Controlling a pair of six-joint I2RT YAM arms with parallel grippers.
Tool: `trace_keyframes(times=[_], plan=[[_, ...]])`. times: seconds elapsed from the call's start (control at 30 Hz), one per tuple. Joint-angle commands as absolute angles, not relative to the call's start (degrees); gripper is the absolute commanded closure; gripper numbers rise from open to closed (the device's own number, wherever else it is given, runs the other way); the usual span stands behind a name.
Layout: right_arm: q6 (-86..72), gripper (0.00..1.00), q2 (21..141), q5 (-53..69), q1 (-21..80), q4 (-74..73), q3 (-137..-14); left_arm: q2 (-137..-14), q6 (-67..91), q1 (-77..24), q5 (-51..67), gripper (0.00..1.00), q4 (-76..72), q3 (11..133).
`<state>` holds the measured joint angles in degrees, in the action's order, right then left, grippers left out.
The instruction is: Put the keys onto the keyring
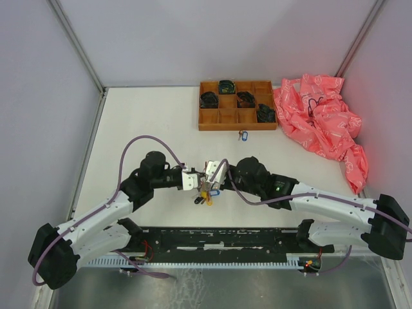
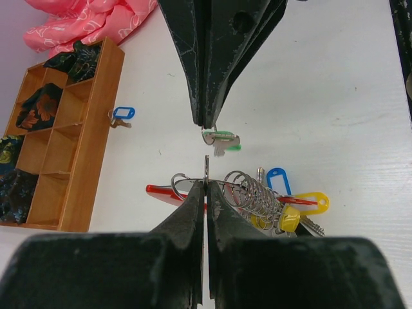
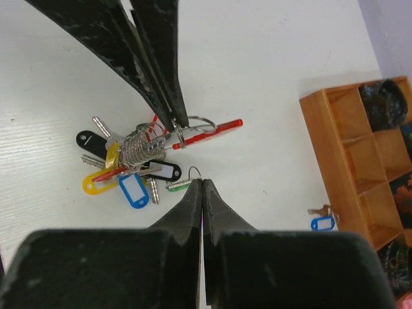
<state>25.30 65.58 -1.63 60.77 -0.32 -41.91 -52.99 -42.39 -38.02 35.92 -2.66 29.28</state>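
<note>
Keyring (image 2: 206, 166) pinched in left hand (image 2: 206, 185), green-tagged key (image 2: 222, 137) seemingly in right hand (image 2: 205, 122).

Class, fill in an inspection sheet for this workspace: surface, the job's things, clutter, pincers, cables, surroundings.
Surface: white table, no spills seen.
Job's things: keyring carrying a bunch of tagged keys and a red strap. A green-tagged key is held just off it. A blue-tagged key lies loose beside the tray.
Clutter: wooden tray with dark patterned cloth bundles in some compartments; crumpled pink bag.
Pincers: left pincer shut on the keyring; right pincer shut on the green-tagged key's small ring.
Cables: purple cables loop along both arms, clear of the keys.
Surroundings: pale walls; metal frame rails; grey floor at the front.
</note>
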Motion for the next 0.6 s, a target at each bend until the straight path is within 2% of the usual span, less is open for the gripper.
trace_keyframes(times=[0.0, 0.13, 0.27, 0.57], plan=[[17.4, 0.99, 64.6, -7.8, 60.6, -5.7, -46.2, -51.3, -43.8, -38.3, 35.6, 0.97, -7.0, 29.2], [11.0, 0.99, 66.0, -13.2, 60.1, -11.2, -48.9, -50.7, -43.6, -38.3, 34.9, 0.97, -7.8, 28.9], [0.5, 0.99, 70.1, -17.8, 58.8, -23.9, -55.1, -50.4, -43.2, -38.3, 32.6, 0.97, -7.8, 28.9], [-12.5, 0.99, 88.2, -14.9, 51.2, -46.7, -68.7, -49.2, -42.2, -38.4, 29.1, 0.97, -7.4, 29.1]])
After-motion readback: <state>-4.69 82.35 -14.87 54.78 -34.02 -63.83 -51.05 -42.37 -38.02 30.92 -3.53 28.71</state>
